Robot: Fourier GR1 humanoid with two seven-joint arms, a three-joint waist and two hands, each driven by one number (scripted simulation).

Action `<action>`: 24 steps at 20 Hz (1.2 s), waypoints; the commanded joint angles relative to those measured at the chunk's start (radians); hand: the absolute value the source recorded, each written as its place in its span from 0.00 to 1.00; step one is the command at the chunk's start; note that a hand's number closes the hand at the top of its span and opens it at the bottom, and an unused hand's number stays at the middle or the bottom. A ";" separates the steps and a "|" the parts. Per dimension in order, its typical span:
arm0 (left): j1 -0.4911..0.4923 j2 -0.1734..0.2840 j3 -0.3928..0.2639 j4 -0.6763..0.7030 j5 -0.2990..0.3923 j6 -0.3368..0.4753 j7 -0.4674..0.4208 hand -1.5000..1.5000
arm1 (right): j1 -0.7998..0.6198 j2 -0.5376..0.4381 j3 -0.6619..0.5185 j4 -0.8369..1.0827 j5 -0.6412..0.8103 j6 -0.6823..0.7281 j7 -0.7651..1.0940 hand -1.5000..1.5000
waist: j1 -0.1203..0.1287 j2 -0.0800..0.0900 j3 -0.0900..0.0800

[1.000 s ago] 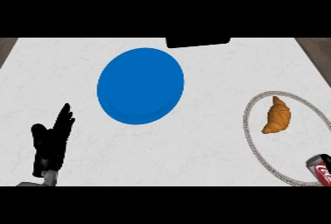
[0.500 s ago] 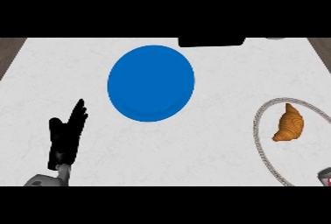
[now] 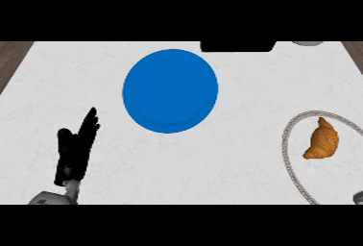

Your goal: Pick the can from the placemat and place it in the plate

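A blue round plate [image 3: 170, 90] lies on the white counter, upper middle of the head view. At the right edge is a pale placemat with a grey corded rim [image 3: 286, 144], partly cut off, and a brown croissant [image 3: 322, 139] lies on it. Only a small grey sliver [image 3: 358, 197] shows at the placemat's lower right corner; I cannot tell whether it is the can. My left hand [image 3: 74, 153] rests open at the lower left, fingers straight and pointing up, well left of the plate and holding nothing. My right hand does not show.
A dark flat object [image 3: 237, 46] sits at the counter's far edge behind the plate, with a small grey thing [image 3: 308, 43] to its right. Wooden flooring [image 3: 14, 55] shows past the counter's far left corner.
The whole scene has slid rightwards in the view. The red can seen at the lower right one second ago has passed almost fully out of the picture. The left hand keeps its open pose.
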 commanded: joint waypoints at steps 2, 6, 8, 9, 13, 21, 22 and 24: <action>-0.047 -0.011 0.032 0.037 -0.014 -0.013 0.003 0.50 | 0.000 0.014 0.088 -0.071 0.132 -0.015 0.014 0.00 | 0.001 0.002 -0.001; -0.011 -0.037 0.047 0.071 -0.037 -0.041 -0.063 0.50 | -0.022 -0.032 0.034 -0.011 0.140 0.048 -0.001 0.00 | 0.002 0.001 -0.001; -0.017 -0.035 0.044 0.002 -0.056 -0.021 0.034 0.50 | -0.083 0.001 0.080 0.049 0.207 0.001 0.003 0.00 | 0.006 0.001 0.000; 0.023 -0.044 0.054 0.025 -0.044 -0.067 -0.050 0.50 | -0.100 0.001 0.064 0.077 0.201 0.016 -0.014 0.00 | 0.005 0.001 -0.001; -0.063 -0.085 0.081 0.117 -0.070 -0.064 -0.023 0.50 | -0.050 0.026 0.059 -0.067 0.214 0.048 0.073 0.00 | -0.002 0.001 -0.001; 0.002 -0.064 0.137 0.030 -0.077 -0.121 -0.017 0.50 | -0.097 0.069 0.080 0.043 0.308 -0.006 -0.002 0.00 | 0.003 0.001 -0.001; 0.013 -0.104 0.093 0.020 -0.118 -0.072 -0.011 0.50 | -0.138 0.066 0.101 0.038 0.306 0.009 0.037 0.00 | 0.005 0.001 -0.001; 0.073 -0.069 0.113 -0.029 -0.105 -0.121 -0.012 0.50 | -0.127 0.035 0.054 0.095 0.285 0.042 -0.019 0.00 | 0.006 0.000 -0.001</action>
